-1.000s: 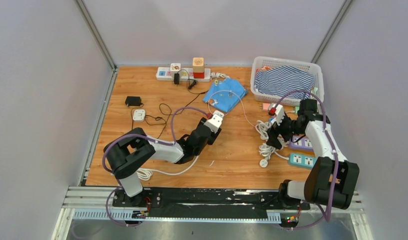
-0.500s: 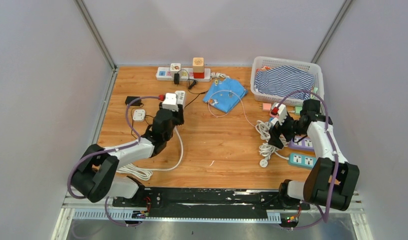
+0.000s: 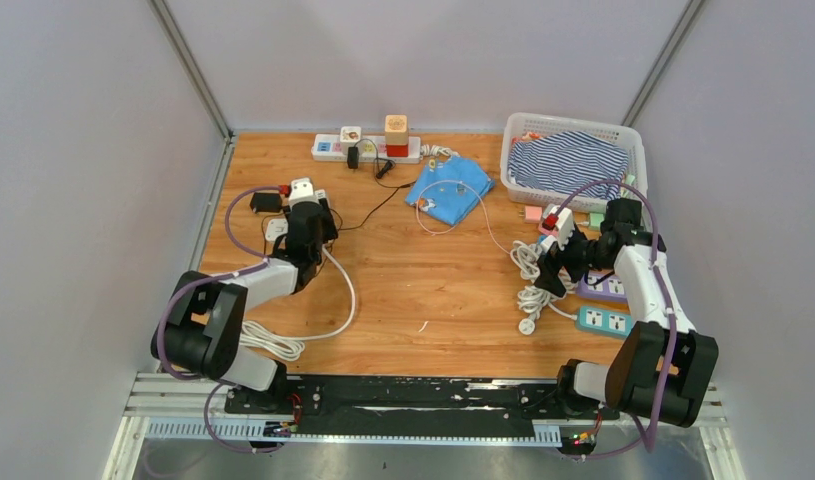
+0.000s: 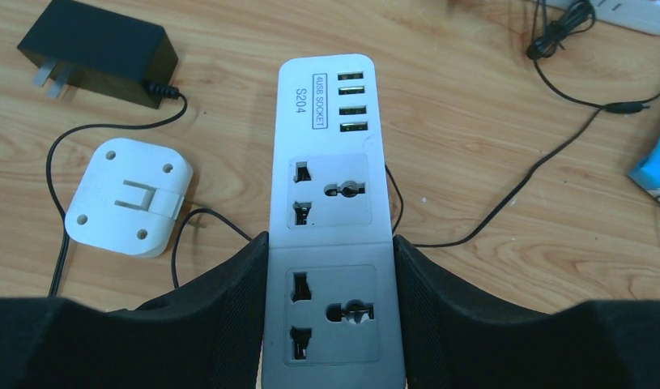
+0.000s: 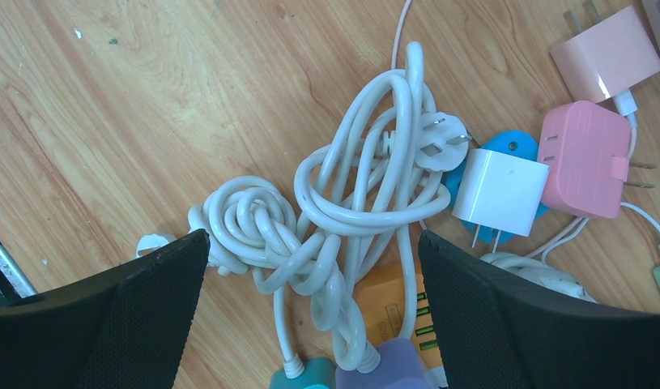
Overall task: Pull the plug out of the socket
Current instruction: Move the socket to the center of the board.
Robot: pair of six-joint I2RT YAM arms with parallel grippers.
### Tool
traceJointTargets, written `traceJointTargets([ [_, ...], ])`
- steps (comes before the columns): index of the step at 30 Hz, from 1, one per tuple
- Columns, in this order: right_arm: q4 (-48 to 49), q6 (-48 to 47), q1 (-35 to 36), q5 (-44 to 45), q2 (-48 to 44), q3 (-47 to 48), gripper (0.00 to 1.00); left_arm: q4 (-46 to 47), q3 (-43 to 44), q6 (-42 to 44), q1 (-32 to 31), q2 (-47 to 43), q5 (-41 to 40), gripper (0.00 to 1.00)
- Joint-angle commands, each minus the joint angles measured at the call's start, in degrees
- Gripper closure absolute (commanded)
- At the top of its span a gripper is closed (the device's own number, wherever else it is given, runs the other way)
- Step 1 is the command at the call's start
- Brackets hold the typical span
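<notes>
Socket strip [image 4: 334, 227]: white, long, printed "4USB SOCKET S204"; four USB ports at the far end, then two outlet faces with their slots uncovered.
Position: left part of the wooden table [image 3: 453, 290], far end pointing away from the arm. It is held up off the wood.
Left gripper [image 4: 330, 251]: partly closed, black pads clamped on the two long sides at the nearer outlet face.
Neighbours: white square adapter [image 4: 128, 197] just left, black adapter [image 4: 100, 53] beyond it, thin black cable [image 4: 504, 203] to the right.
Left wrist view only: lettering, ports and slots.
Top view only: white cord [image 3: 338, 300] running from the left gripper toward the near edge.
Right gripper [image 5: 310, 243]: jaws wide apart, holding nothing, over a tangled white cable [image 5: 342, 211].
Right wrist view only: white charger cube [image 5: 500, 190] and pink adapter [image 5: 585, 158], side by side to the tangle's right.
</notes>
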Motion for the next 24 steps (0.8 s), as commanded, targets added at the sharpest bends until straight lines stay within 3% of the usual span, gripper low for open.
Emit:
traceJointTargets([
  [1,-1.1,-1.3,-0.9,-2.0,-1.3,-0.7,0.00,0.3,2.5,-3.1,1.1,1.5,-4.0,1.00],
  [13,-1.0,-1.6,-0.8,-3.2,-2.2,-1.0,0.00,-2.3,14.0,-5.9,4.7,10.0,0.1,1.00],
  [24,-1.0,-1.9,-0.8,-3.5,-2.2,-1.0,0.00,-6.1,25.7,-6.9,6.1,19.7,-1.6,1.00],
])
